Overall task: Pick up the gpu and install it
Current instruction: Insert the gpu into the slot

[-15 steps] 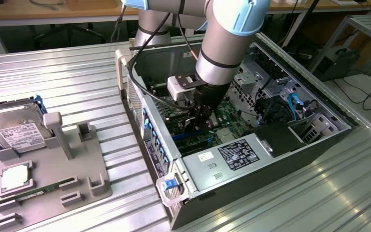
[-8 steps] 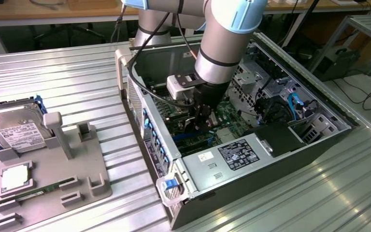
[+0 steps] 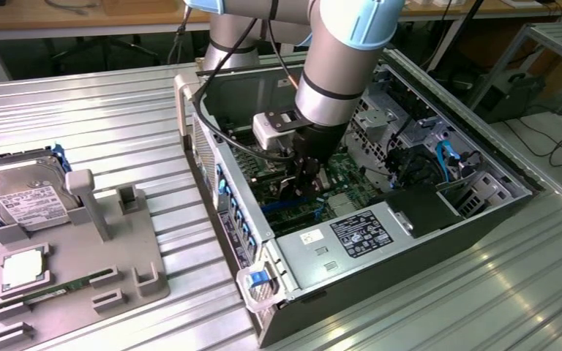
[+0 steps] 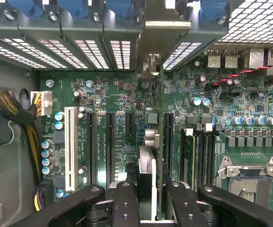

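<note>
You're on the install step imo, pickup looks done. The arm is reaching down inside the open pc case (image 3: pixel 379 241) on the worktop (image 3: pixel 85 110), and the gripper (image 3: pixel 307 178) is low over the motherboard (image 3: pixel 350 183).

In the wrist view the gpu (image 4: pixel 148 184) sits edge-on between the two jaws, so you're seeing its thin edge running away from the cam toward the back wall of the case, w/ the silver bracket (image 4: pixel 151 45) at the far end up against the slot covers. Jaws look clenched on the card, one finger (image 4: pixel 125 203) each side, touching it.

The card seems lined up w/ the gap between the black expansion slots (image 4: pixel 110 142) and the longer slot (image 4: pixel 167 137) nearer the cpu socket (image 4: pixel 250 182). Can't tell if the edge connector is in a slot or just above it tbh, the card hides that.

What the next move calls for, my guess: straight-down push, keep the card upright, bracket has to drop into its opening at the rear without snagging. Any tilt and the connector prob won't seat.

Hard drive (image 3: pixel 23 194) sits on the grey tray (image 3: pixel 115 278), well apart from the case.
</note>
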`<action>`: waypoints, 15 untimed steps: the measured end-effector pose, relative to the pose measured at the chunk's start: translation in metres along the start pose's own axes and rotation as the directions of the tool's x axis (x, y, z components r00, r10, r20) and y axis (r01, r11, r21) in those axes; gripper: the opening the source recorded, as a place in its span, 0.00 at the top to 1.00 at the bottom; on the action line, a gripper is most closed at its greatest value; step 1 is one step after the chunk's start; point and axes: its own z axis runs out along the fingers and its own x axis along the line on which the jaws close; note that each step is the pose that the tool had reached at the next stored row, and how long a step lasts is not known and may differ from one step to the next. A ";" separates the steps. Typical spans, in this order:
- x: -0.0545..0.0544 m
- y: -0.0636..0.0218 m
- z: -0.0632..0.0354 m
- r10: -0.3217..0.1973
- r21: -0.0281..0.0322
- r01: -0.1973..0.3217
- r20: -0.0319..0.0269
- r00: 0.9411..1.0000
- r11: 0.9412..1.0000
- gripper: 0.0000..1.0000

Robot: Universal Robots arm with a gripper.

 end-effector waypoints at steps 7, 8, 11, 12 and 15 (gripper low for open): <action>0.000 0.0001 0.0053 0.000 0.000 0.000 0.000 1.000 1.000 0.72; 0.000 0.0002 0.0060 0.000 0.000 0.000 0.000 1.000 1.000 0.72; 0.000 0.0003 0.0062 0.000 0.000 0.000 0.000 1.000 1.000 0.72; 0.000 0.0003 0.0062 0.000 0.000 0.000 0.000 1.000 1.000 0.72; 0.000 0.0003 0.0055 0.000 0.000 0.000 0.000 1.000 1.000 0.72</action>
